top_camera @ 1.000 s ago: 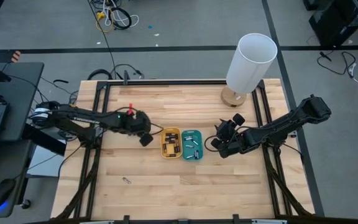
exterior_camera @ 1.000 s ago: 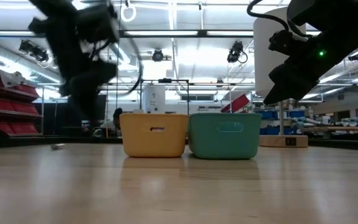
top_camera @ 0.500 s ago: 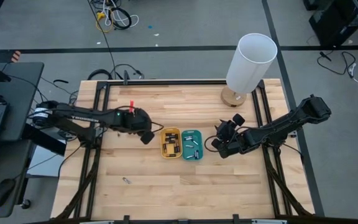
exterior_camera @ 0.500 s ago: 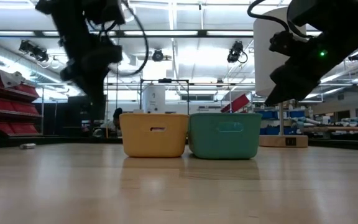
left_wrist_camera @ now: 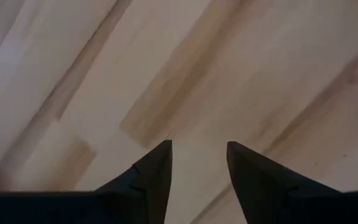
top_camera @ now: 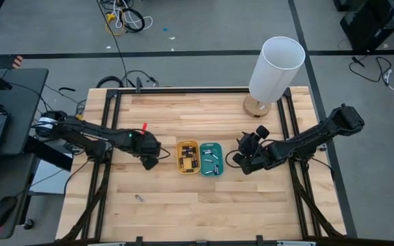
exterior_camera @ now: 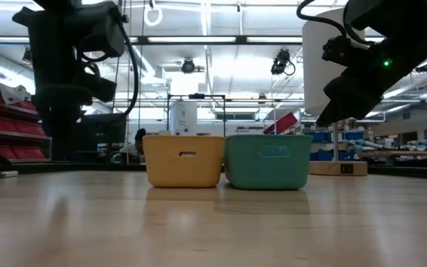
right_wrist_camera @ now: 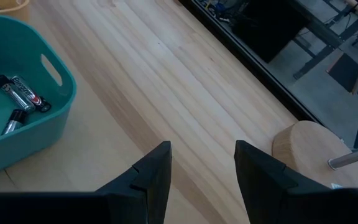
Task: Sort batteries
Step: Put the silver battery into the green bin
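Left gripper (top_camera: 149,162) parted, empty, above bare table (top_camera: 204,201). Stray battery (top_camera: 139,199) lies nearer front edge, apart from it; bins (top_camera: 200,158) beside hold other cells. Straddle battery crosswise before closing. Right gripper (top_camera: 243,162) parted, empty, waits beside bins.

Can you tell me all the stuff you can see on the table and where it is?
Small yellow rectangular tray: one, middle of the table, holding dark batteries, against the teal tray.
Small teal rectangular tray: one, just right of the yellow one, holding several dark and silvery cylindrical batteries.
Tiny loose silvery battery: one, alone on the wood near the front left.
Tall white cylinder on a round wooden base: one, back right corner.
Light wooden table: one, with a black frame.
Left gripper: one, dark, open and empty, over bare wood left of the yellow tray.
Right gripper: one, dark, open and empty, right of the teal tray.
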Robot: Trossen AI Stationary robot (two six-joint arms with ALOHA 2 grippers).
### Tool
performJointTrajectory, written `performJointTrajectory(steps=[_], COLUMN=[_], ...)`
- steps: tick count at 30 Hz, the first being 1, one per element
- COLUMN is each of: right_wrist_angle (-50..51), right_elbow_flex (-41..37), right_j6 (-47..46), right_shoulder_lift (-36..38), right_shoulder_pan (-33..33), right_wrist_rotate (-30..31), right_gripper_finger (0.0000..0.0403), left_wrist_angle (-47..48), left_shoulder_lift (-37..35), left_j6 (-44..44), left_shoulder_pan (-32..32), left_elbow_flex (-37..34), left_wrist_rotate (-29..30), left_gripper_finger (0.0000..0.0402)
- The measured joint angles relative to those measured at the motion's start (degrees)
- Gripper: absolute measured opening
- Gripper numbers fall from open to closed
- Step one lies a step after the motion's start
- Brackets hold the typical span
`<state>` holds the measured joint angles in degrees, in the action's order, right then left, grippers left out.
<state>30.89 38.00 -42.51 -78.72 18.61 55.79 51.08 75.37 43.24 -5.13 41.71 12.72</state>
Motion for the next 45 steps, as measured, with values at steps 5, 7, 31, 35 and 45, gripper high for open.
performJointTrajectory(steps=[5, 7, 31, 35, 45], right_wrist_angle=[-0.33, -0.45, -0.24, -0.04, 0.58], right_elbow_flex=[-0.01, 0.00, 0.00, 0.00, 0.02], right_j6=[-0.02, -0.02, 0.22, 0.23, 0.23], right_shoulder_lift=[0.00, -0.02, 0.00, 0.00, 0.00], right_shoulder_pan=[0.00, 0.00, -0.85, -0.81, -0.81], right_wrist_rotate=[-0.01, -0.02, 0.04, 0.03, 0.02], right_gripper_finger=[0.0163, 0.0163, 0.0163, 0.0163, 0.0163], left_wrist_angle=[2.49, 2.74, 17.42, 13.22, 12.80], left_shoulder_lift=[0.01, 0.01, 1.89, 4.18, 8.27], left_j6=[5.15, 5.39, 6.35, 5.02, 6.86], left_shoulder_pan=[2.57, 2.92, 14.05, 16.10, 19.04], left_elbow_flex=[0.00, 0.00, -1.72, -5.43, -5.69], left_wrist_rotate=[-10.44, -13.37, -11.34, -15.79, -11.34], left_gripper_finger=[0.0196, 0.0211, 0.0271, 0.0271, 0.0270])
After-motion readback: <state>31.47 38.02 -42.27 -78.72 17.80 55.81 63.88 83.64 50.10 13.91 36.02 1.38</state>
